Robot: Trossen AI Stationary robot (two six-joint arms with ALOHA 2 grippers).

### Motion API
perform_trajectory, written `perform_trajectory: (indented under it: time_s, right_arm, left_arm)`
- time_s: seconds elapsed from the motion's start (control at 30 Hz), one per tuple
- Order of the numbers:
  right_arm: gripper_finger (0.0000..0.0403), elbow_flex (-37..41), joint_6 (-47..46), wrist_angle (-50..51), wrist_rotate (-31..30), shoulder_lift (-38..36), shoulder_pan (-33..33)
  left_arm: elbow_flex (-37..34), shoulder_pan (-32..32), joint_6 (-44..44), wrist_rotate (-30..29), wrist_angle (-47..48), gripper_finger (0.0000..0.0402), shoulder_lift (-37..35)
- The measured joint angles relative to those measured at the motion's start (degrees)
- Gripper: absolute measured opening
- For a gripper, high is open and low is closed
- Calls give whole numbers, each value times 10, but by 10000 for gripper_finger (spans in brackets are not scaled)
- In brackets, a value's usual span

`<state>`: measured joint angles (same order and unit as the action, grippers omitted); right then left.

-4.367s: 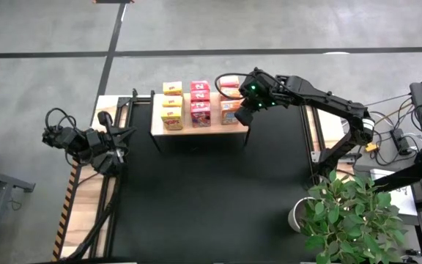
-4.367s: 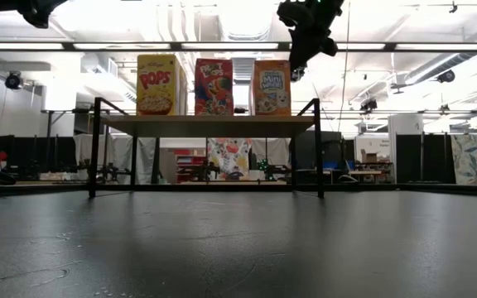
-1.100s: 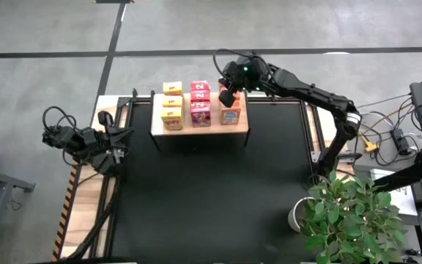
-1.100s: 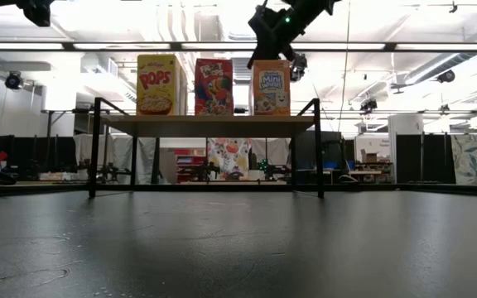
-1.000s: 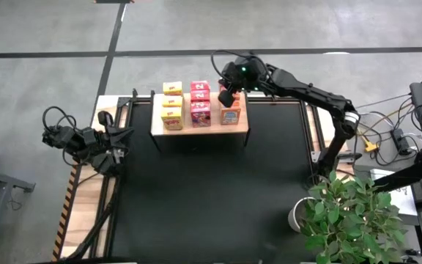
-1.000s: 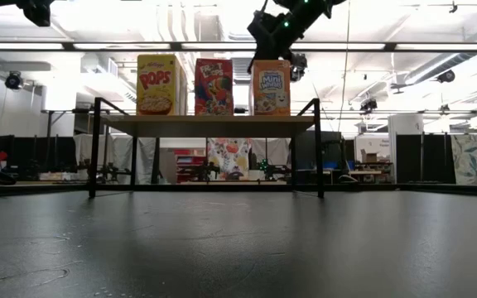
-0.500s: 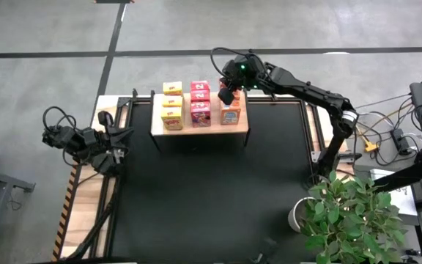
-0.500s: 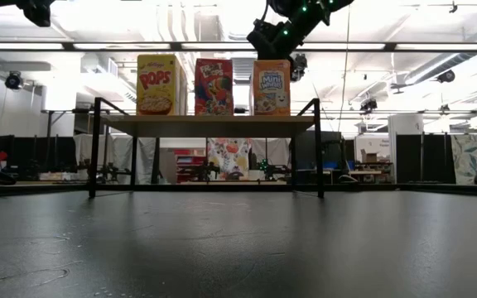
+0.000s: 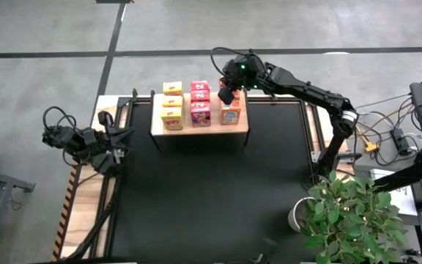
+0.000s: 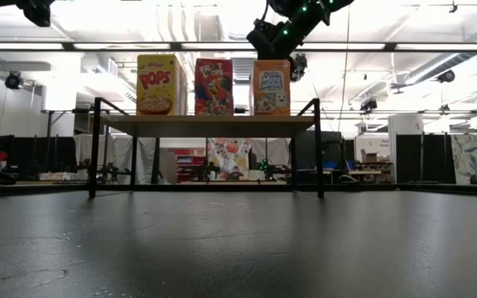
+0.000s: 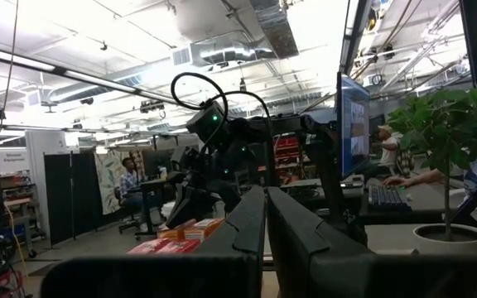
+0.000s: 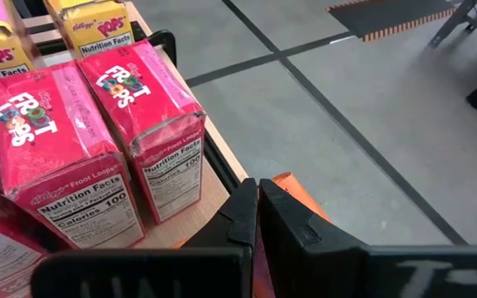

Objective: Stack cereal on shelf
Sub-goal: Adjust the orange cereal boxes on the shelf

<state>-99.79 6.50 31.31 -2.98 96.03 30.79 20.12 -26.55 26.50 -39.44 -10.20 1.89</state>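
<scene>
I hold the right gripper (image 9: 226, 96) over the shelf's (image 9: 199, 129) far edge, jaws pressed together, holding still by the orange row; left gripper (image 9: 114, 150) waits closed.

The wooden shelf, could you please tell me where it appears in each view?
High view: shelf at upper centre, beneath the boxes.
Low view: shelf is the plank across the middle.
Left wrist view: cannot be made out.
Right wrist view: shelf is bare wood beside the boxes.
Shared landmark: pink-red cereal boxes.
</scene>
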Motion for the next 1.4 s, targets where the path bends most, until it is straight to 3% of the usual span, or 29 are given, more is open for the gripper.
perform_trajectory:
  time_s: [1.4]
  right_arm:
    - [9, 0, -46, -3, -2, 1, 0]
  left_arm:
    - [0, 0, 0, 0, -1, 0, 0]
